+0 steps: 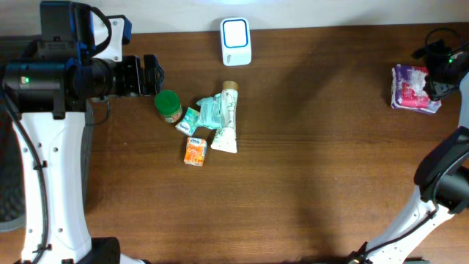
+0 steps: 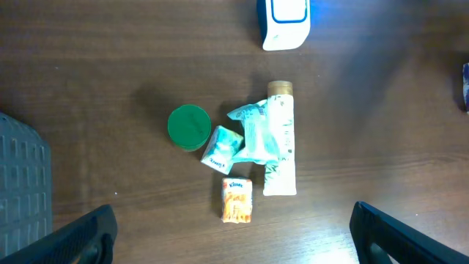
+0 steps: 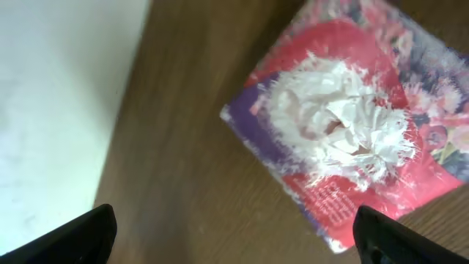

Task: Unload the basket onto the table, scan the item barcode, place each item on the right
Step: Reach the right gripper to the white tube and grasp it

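Orange Kleenex pack [image 2: 236,199] lies free; left gripper [image 2: 234,240] and right gripper [image 3: 236,238] both wide.

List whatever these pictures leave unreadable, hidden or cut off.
- Barcodes: none legible; the piled items are too small in the overhead and left wrist views.
- Tissue box: its print is blurred in the right wrist view, and its right corner is cut off by the frame edge.
- White scanner: its top is cut off by the upper edge of the left wrist view.
- Tube: partly covered by the teal packet.
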Controlling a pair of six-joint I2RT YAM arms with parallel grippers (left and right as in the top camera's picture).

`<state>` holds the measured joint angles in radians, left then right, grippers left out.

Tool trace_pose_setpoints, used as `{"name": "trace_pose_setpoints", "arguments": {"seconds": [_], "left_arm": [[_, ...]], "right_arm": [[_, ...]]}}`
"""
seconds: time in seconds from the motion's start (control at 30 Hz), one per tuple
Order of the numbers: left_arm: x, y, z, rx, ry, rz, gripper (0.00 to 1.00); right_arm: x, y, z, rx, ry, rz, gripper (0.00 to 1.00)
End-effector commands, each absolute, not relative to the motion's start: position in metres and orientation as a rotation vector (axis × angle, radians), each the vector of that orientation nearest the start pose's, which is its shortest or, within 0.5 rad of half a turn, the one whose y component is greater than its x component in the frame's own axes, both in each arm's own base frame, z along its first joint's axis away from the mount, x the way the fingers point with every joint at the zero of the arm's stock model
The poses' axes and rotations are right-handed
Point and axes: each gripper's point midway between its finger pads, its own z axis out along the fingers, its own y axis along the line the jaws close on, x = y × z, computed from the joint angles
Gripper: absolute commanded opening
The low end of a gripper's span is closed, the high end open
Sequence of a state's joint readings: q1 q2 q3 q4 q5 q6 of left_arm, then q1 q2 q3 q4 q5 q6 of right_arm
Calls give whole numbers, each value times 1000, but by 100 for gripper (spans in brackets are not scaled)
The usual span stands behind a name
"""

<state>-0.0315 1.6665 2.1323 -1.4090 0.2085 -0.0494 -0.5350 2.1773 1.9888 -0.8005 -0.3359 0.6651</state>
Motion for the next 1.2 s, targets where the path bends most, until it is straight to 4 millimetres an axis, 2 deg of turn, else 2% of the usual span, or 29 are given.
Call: {"name": "trace_pose_setpoints", "arguments": {"seconds": [0.0, 0.03, 0.07, 0.1, 0.13, 0.17, 0.2, 0.23, 0.27, 0.3, 0.33, 0.4, 0.43, 0.53, 0.57, 0.63, 0.67, 0.73, 0.8, 0.83, 0.87, 0.9, 0.97, 1.0, 1.03, 1.1, 1.17], "left_arm": [[379, -47, 345, 54, 2504, -301, 99], [379, -47, 345, 54, 2504, -301, 99], [379, -47, 345, 54, 2504, -301, 99], [379, -47, 345, 54, 2504, -301, 99], [379, -47, 345, 54, 2504, -301, 99], [379, -47, 345, 54, 2504, -301, 99], [379, -47, 345, 54, 2504, -301, 99], [379, -47, 345, 54, 2504, -301, 99], [379, -47, 345, 55, 2504, -301, 99], [379, -47, 345, 54, 2504, -301, 99], [379, -47, 345, 54, 2504, -301, 99], [379, -47, 345, 54, 2504, -301, 99], [379, -47, 345, 54, 2504, -301, 99], [379, -48, 345, 54, 2504, -302, 99], [379, -47, 345, 54, 2504, -301, 99], [379, -47, 345, 54, 2504, -301, 99], [379, -47, 345, 54, 2504, -301, 99], [379, -47, 345, 54, 2504, -301, 99], [379, -47, 345, 54, 2504, -301, 99], [379, -47, 345, 54, 2504, -301, 99], [379, -47, 345, 54, 2504, -301, 99], [379, -47, 345, 54, 2504, -301, 99], [379, -47, 345, 54, 2504, -301, 99], [379, -47, 345, 54, 2504, -301, 99], [379, -47, 345, 54, 2504, -301, 99], [379, -47, 345, 54, 2504, -301, 99], [379, -47, 345, 54, 2504, -301, 99]], "right_arm": [[503, -184, 256, 843, 2154, 530, 99], [503, -137, 275, 598, 2192, 662, 99], [499, -103, 270, 505, 2252, 743, 99], [496, -80, 258, 435, 2323, 749, 99], [494, -54, 241, 336, 2409, 717, 89], [493, -30, 220, 309, 2507, 669, 71], [491, -6, 206, 270, 2573, 653, 60], [489, 15, 199, 224, 2611, 661, 60], [485, 49, 190, 147, 2660, 688, 65], [478, 85, 181, 61, 2704, 714, 84], [472, 118, 173, -30, 2736, 726, 99], [463, 163, 157, -158, 2777, 712, 99], [457, 194, 143, -250, 2795, 717, 99], [455, 234, 117, -338, 2805, 640, 100], [458, 242, 104, -297, 2820, 562, 91], [457, 261, 90, -320, 2818, 543, 81], [457, 268, 83, -336, 2819, 545, 78], [458, 271, 64, -241, 2858, 522, 71], [454, 279, 41, -261, 2891, 515, 69], [450, 280, 25, -270, 2920, 488, 59], [450, 277, 17, -268, 2932, 445, 45], [449, 274, 13, -264, 2940, 415, 35], [447, 264, 10, -252, 2964, 347, 8], [443, 254, 8, -237, 2992, 297, 4], [439, 239, 11, -212, 3026, 238, 4], [439, 200, 28, -138, 3066, 76, 4], [440, 165, 46, -119, 3094, -52, 14]]}}
